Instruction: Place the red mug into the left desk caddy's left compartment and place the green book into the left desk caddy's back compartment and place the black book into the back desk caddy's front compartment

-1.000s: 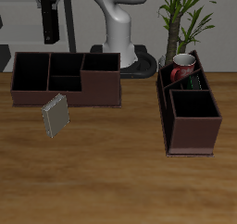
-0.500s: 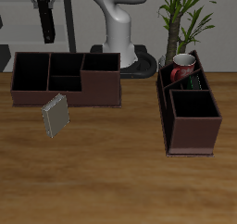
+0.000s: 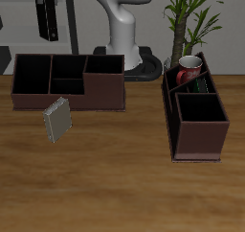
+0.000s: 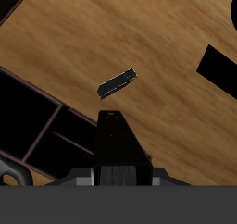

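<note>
Lifted a touch higher than a second ago, with the gripper [image 3: 47,38] well above the back caddy [image 3: 67,94]; nothing else shifted.

From the exterior view: shows the black book as one dark bar, held between the fingers. Finds a grey book [image 3: 57,121] on the table [image 3: 124,183], just in front of the back caddy and nearer the front edge, standing on its edge and tilted, outside every compartment. Looks grey on its broad face, thin, with a paler strip along one edge. Places the red mug [image 3: 189,65] upright in the rearmost part of the left caddy [image 3: 199,140], rim open to the camera, beside a sliver of green book [image 3: 201,83] lying along the caddy's wall. Puts a plant [image 3: 191,13] behind that caddy and the white robot base [image 3: 124,34] at the back.

From the wrist view: catches the black book as a single dark wedge, held between the fingertips. Shows the grey book [image 4: 118,82] far below, edge-on, as a slim dark strip with a pale line of pages, lying at a slant on the wood-grain table [image 4: 157,33]. Sets it close to, but clear of, the back caddy [image 4: 54,112], with dark compartments divided by brown walls.
</note>
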Motion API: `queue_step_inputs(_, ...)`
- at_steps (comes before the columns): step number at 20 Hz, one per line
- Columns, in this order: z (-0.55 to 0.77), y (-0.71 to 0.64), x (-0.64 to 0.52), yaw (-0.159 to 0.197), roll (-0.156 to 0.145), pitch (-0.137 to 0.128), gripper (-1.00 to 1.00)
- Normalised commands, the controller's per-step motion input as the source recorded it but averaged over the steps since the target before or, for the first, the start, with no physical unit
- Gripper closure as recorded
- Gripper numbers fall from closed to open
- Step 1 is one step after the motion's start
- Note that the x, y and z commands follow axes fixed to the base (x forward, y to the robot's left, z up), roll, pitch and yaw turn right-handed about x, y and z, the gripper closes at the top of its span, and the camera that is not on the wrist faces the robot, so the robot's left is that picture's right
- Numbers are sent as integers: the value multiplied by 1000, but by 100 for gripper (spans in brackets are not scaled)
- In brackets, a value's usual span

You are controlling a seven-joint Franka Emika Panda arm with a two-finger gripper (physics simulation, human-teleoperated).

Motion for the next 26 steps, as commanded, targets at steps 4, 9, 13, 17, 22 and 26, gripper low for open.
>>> queue_step_inputs(4,-327,369,-145,279,38,14,100)
queue_step_inputs(9,-138,152,-114,224,4,1,100)
queue_step_inputs(13,-147,-19,-143,351,-54,-84,100)
queue_step_inputs(17,-125,-100,-79,286,-47,-28,100)
queue_step_inputs(22,-105,-103,-55,268,-39,-20,100)
queue_step_inputs(26,-132,-5,-101,263,-31,-58,100)
